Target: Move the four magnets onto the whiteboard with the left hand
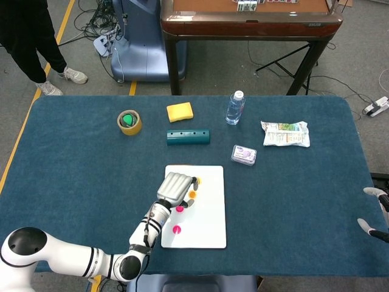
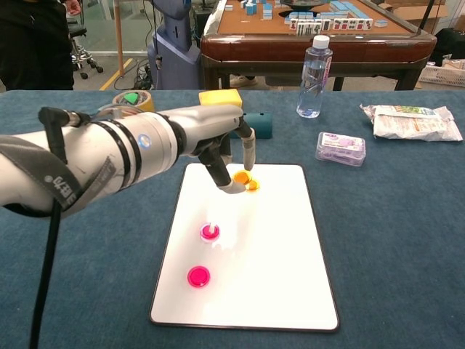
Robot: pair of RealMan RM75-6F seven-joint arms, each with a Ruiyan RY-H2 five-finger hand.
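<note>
A white whiteboard (image 2: 276,247) lies flat near the front edge of a blue tabletop (image 1: 73,164). The left hand (image 2: 231,156) reaches over the board's upper left part, its arm coming in from the left. Its fingers (image 2: 248,149) point down and pinch an orange magnet (image 2: 240,177) well above the board surface; the magnet does not touch the board. A second yellow-orange magnet (image 2: 253,185) lies on the board a little farther back, clear of the held one. Two pink magnets are on the board below: one (image 2: 210,232) near the middle left, the other (image 2: 198,276) closer to the front edge.

The right hand (image 1: 377,213) shows only at the far right edge of the head view, fingers apart and holding nothing, well away from the board.

Behind the board sit a dark green block (image 1: 188,137), a yellow sponge (image 1: 180,111), a tape roll (image 1: 129,121), a water bottle (image 2: 314,67), a small clear box (image 2: 341,147) and a packet (image 2: 410,122).
</note>
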